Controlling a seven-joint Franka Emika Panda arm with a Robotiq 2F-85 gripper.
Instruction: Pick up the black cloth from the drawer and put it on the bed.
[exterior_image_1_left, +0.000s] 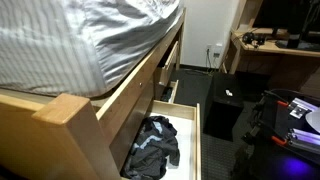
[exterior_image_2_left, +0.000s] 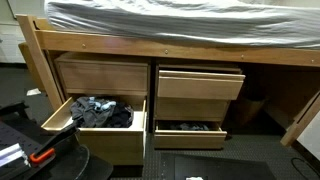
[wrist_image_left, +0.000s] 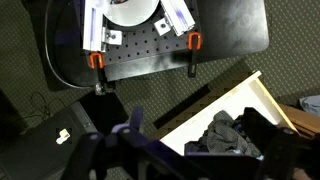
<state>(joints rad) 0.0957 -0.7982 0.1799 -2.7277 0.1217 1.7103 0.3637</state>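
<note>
The black and grey cloth (exterior_image_1_left: 152, 142) lies crumpled in the open bottom drawer (exterior_image_1_left: 198, 140) under the bed (exterior_image_1_left: 60, 40). It also shows in an exterior view (exterior_image_2_left: 100, 110), in the pulled-out drawer (exterior_image_2_left: 95, 140) below the grey mattress (exterior_image_2_left: 180, 15). In the wrist view my gripper (wrist_image_left: 200, 138) is open and empty. It hangs above the drawer's light rim (wrist_image_left: 200, 112), its fingers to either side of the cloth (wrist_image_left: 228, 135) and apart from it. The gripper does not show clearly in the exterior views.
A second low drawer (exterior_image_2_left: 190, 128) is partly open with dark things inside. A black cabinet (exterior_image_1_left: 225, 100) and a desk (exterior_image_1_left: 275, 45) stand past the bed. The robot's black base plate with orange clamps (wrist_image_left: 150, 50) stands on a black table top.
</note>
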